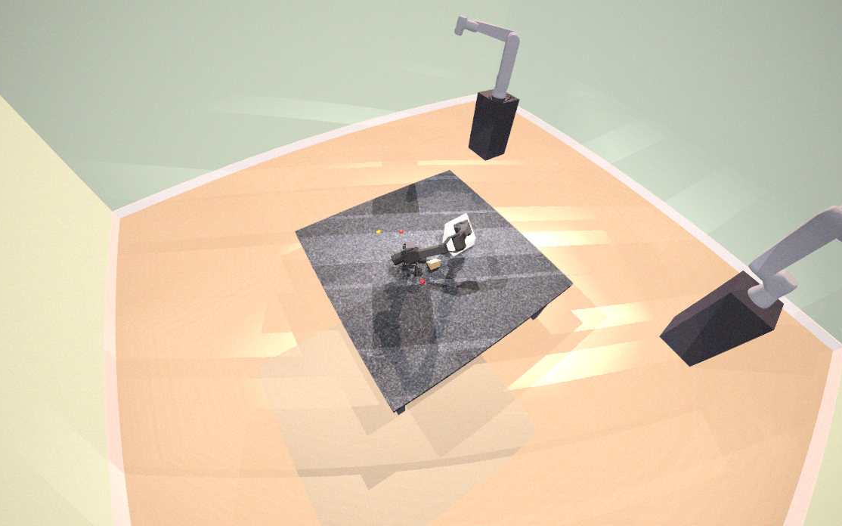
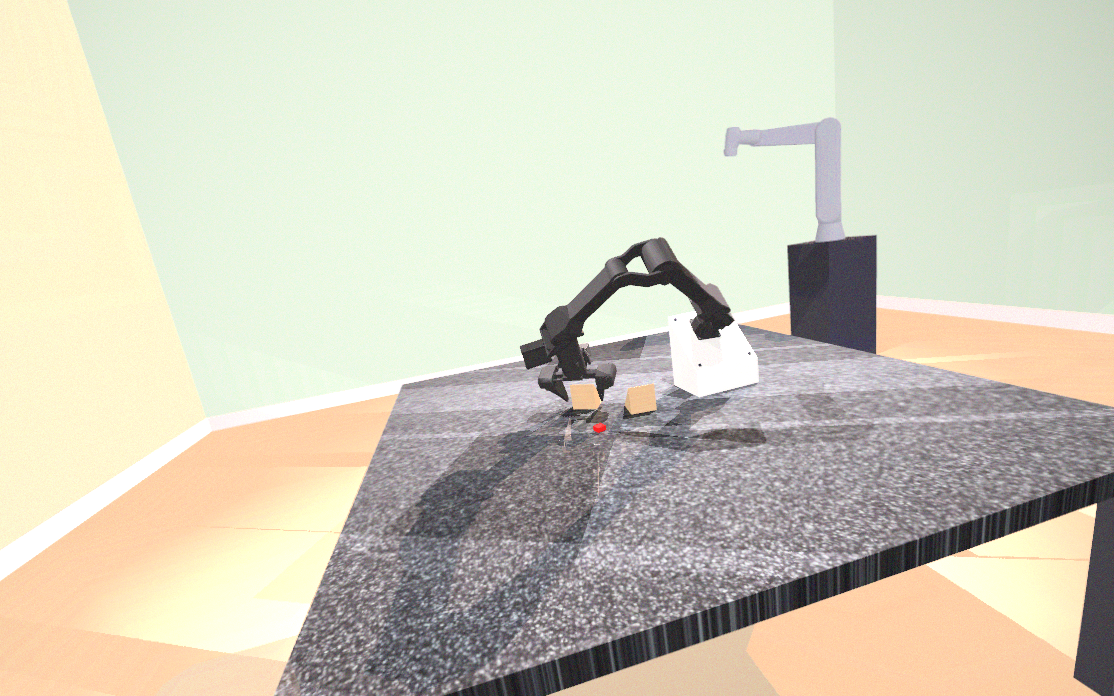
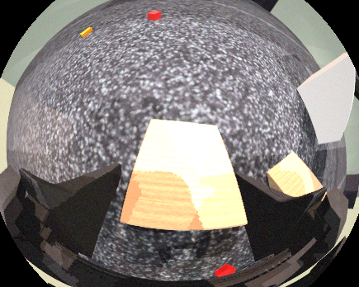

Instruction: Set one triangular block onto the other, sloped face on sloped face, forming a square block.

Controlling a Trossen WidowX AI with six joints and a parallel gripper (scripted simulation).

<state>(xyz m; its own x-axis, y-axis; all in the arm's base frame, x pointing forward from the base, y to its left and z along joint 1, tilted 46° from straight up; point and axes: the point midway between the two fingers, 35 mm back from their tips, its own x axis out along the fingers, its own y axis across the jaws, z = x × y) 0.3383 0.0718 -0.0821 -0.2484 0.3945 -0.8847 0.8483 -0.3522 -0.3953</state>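
Observation:
One triangular wooden block [image 2: 585,395] [image 3: 186,181] rests on the table [image 1: 345,261] [image 2: 803,518]; the arm hides it in the top view. My gripper [image 3: 177,174] [image 2: 585,399] is open and low over this block, with one finger on each side and nothing gripped. In the wrist view the block fills most of the gap, nearer the right finger; I cannot tell whether that finger touches it. The second triangular block [image 1: 433,264] [image 2: 641,399] [image 3: 292,178] stands apart on the table, towards the arm's base, outside the right finger in the wrist view.
A small red piece [image 1: 422,281] [image 2: 598,427] [image 3: 225,270] lies near the blocks. Another red piece [image 1: 400,231] [image 3: 154,16] and a yellow piece [image 1: 378,231] [image 3: 87,32] lie farther off. The white arm base [image 2: 713,373] [image 3: 330,105] stands beyond the second block.

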